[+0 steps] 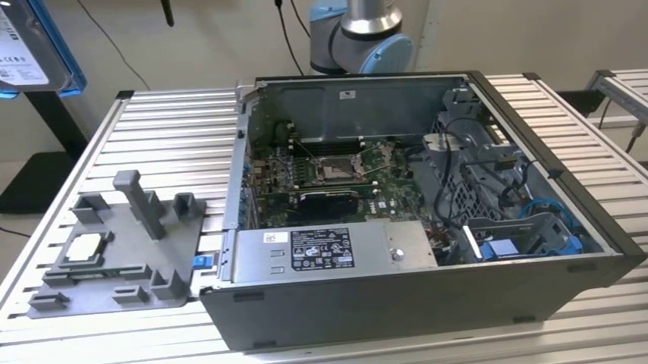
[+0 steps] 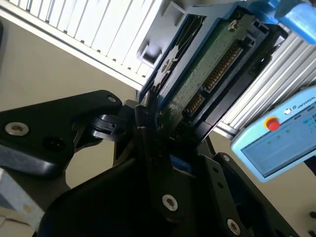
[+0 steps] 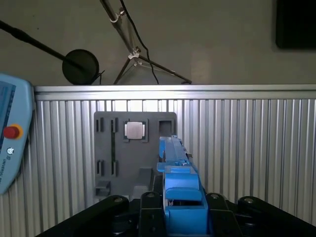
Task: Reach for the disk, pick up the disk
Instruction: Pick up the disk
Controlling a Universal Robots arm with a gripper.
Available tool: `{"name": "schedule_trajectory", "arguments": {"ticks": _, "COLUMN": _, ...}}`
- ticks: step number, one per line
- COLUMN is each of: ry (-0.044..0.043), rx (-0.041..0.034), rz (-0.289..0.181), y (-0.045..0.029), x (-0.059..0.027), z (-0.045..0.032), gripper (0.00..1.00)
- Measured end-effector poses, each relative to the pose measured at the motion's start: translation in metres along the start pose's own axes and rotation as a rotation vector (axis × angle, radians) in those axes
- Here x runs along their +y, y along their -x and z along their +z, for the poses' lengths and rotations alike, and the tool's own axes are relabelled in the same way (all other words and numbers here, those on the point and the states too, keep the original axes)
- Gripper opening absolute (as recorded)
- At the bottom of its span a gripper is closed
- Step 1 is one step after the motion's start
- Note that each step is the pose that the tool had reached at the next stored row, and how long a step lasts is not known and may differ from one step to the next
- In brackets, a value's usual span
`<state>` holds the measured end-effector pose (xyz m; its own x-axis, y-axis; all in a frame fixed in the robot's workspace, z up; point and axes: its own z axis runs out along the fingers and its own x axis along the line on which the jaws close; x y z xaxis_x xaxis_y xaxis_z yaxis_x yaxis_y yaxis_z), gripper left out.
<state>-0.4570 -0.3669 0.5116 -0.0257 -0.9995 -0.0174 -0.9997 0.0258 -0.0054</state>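
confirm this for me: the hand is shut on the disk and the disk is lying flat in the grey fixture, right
No. The hand is shut on the disk, but the disk is not lying in the grey fixture: the exterior view shows it held up in the air, apart from the fixture.

Open computer case [image 1: 405, 303] beside grey fixture [image 1: 132, 262] on slatted table [image 1: 162, 129]
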Motion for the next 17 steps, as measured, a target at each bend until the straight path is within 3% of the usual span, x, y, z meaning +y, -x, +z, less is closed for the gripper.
{"name": "schedule_trajectory", "arguments": {"ticks": 6, "ry": 0.001, "rx": 0.0, "rz": 0.0, "y": 0.0003, "x": -0.0117, "z": 0.0001, "gripper": 0.0}}
{"name": "schedule_trajectory", "arguments": {"ticks": 17, "ry": 0.0074, "rx": 0.0002, "rz": 0.0, "y": 0.0013, "x": -0.0495, "z": 0.0003, "gripper": 0.0}}
